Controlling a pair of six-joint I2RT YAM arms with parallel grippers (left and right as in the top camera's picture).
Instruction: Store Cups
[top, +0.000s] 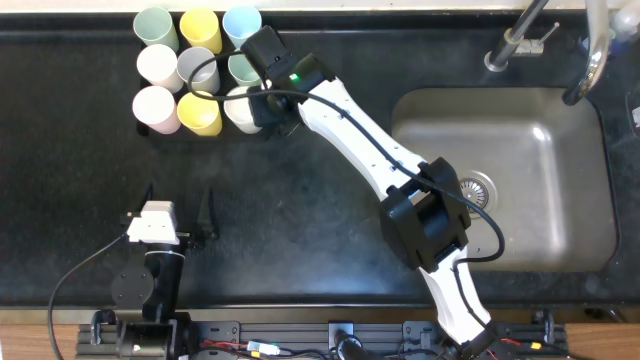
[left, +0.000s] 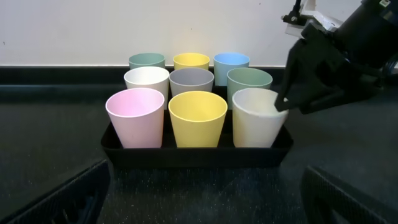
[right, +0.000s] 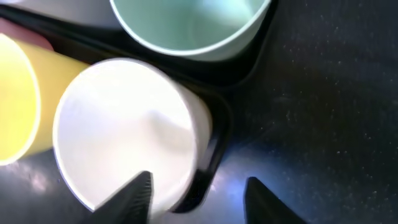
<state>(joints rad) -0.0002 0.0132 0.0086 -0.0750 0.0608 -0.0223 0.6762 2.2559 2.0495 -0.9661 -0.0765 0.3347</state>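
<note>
The cream cup (right: 124, 124) is seated in a corner of the black tray (left: 186, 155), filling the ninth place. Its wall is straddled by the right end effector (right: 199, 193), spread rather than clenched, probably for release. The left end effector (top: 180, 205) is held spread over the worktop (top: 330, 240), well apart.

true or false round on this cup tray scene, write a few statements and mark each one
1. The tray holds nine cups. True.
2. The left gripper holds a yellow cup. False: its fingers are open and empty above the dark counter, short of the tray.
3. The right gripper straddles the rim of the cream cup at a tray corner, one finger inside it. True.
4. The pink cup lies on its side. False: it stands upright in the tray.
</note>
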